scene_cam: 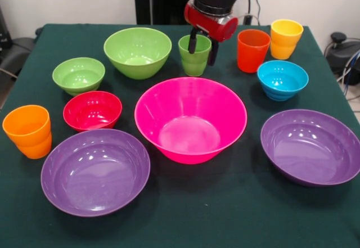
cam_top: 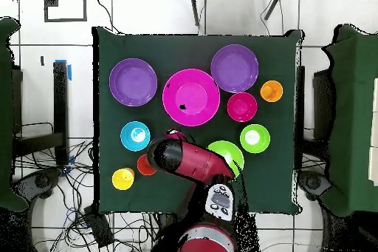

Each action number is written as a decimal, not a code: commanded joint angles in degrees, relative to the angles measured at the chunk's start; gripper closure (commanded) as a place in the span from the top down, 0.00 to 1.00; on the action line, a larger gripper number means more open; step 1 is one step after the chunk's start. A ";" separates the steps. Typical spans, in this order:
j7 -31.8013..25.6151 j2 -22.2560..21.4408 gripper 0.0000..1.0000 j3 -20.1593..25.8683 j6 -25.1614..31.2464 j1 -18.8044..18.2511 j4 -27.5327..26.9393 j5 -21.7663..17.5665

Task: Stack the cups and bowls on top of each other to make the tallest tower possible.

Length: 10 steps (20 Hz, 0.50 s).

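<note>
Risk: the glossy green plastic cup (scene_cam: 194, 55), upper centre of the front view behind the large hot-pink plastic bowl (scene_cam: 190, 118), could tip or slip if the grip lands off-centre on its rim. Gripper (scene_cam: 202, 48) spread open, one finger inside the cup, one outside; contact unclear. No tower begun

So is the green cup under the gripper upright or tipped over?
Upright. The green cup stands on the table with its mouth up, and the open gripper has one finger inside it and one outside it, to its right.
</note>
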 commanded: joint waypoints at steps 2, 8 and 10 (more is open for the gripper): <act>9.41 1.04 1.00 2.32 7.74 2.96 1.22 1.63; 9.41 1.66 1.00 2.19 7.05 3.05 1.14 1.92; 9.49 2.05 1.00 2.17 6.70 3.19 1.09 1.93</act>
